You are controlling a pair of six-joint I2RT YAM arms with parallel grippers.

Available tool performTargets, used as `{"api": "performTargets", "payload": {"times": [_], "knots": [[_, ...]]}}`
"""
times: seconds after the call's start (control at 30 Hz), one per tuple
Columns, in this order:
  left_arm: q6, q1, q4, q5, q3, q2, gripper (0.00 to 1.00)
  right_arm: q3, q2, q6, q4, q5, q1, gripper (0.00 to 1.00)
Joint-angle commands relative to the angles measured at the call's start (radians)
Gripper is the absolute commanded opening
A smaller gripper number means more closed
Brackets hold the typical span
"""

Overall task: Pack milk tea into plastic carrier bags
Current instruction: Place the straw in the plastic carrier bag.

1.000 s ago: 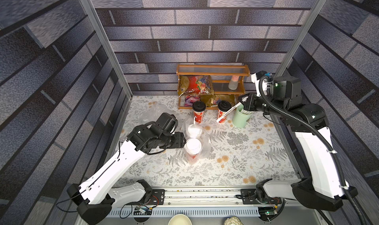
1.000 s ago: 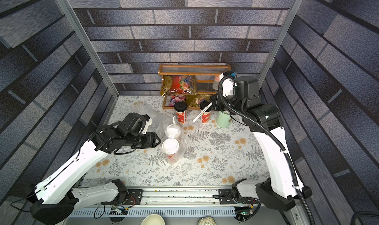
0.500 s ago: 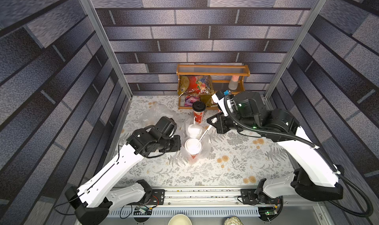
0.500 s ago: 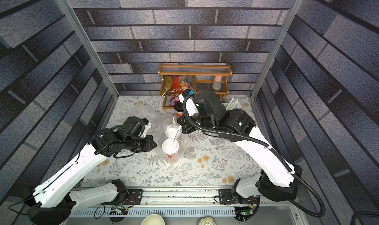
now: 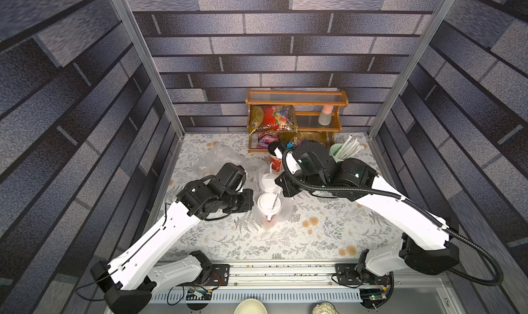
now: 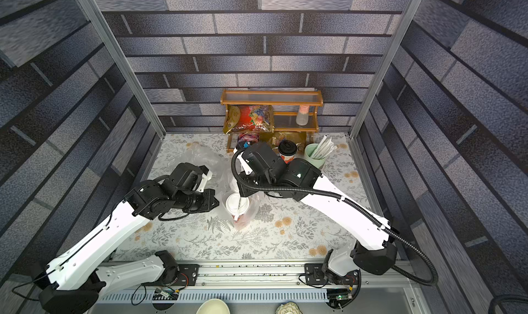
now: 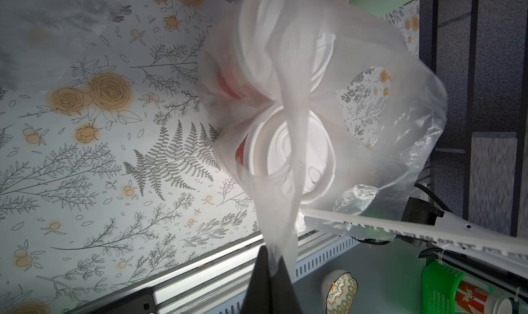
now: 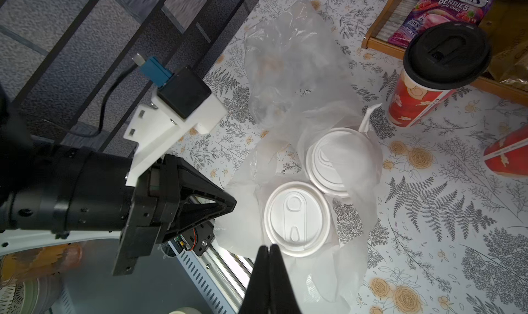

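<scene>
Left wrist view alone shows left end effector point(image 7: 270, 252) pinching carrier bag point(image 7: 291, 184).

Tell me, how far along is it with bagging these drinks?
About halfway. Done: two white-lidded cups stand inside one clear bag. In hand: the left fingers pinch that bag's handle, and the right fingers hold a wrapped straw over the cups. To do: two black-lidded cups stand unbagged near the shelf, and the second bag lies empty.
</scene>
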Motion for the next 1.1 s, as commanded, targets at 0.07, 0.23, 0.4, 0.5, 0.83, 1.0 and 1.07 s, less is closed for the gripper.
{"api": "performTargets", "payload": {"times": [0.07,0.23,0.4,0.5,0.83,1.0,1.07], "knots": [[0.006,0.016,0.011,0.020,-0.012,-0.025,0.00,-0.035,0.018,0.006,0.026,0.039,0.043,0.01],[0.001,0.023,0.017,0.026,-0.018,-0.033,0.00,-0.096,0.019,-0.008,0.078,0.056,0.081,0.01],[0.002,0.026,0.023,0.036,-0.027,-0.034,0.00,-0.181,0.018,-0.023,0.154,0.076,0.117,0.01],[0.001,0.027,0.026,0.038,-0.026,-0.033,0.00,-0.249,0.011,-0.031,0.208,0.084,0.131,0.01],[-0.002,0.034,0.027,0.040,-0.027,-0.035,0.00,-0.496,-0.032,-0.052,0.445,0.069,0.154,0.02],[-0.001,0.036,0.024,0.040,-0.017,-0.030,0.00,-0.596,-0.054,-0.049,0.551,0.057,0.158,0.02],[0.000,0.035,0.024,0.040,-0.017,-0.031,0.00,-0.623,-0.056,-0.052,0.572,0.054,0.161,0.02]]}}
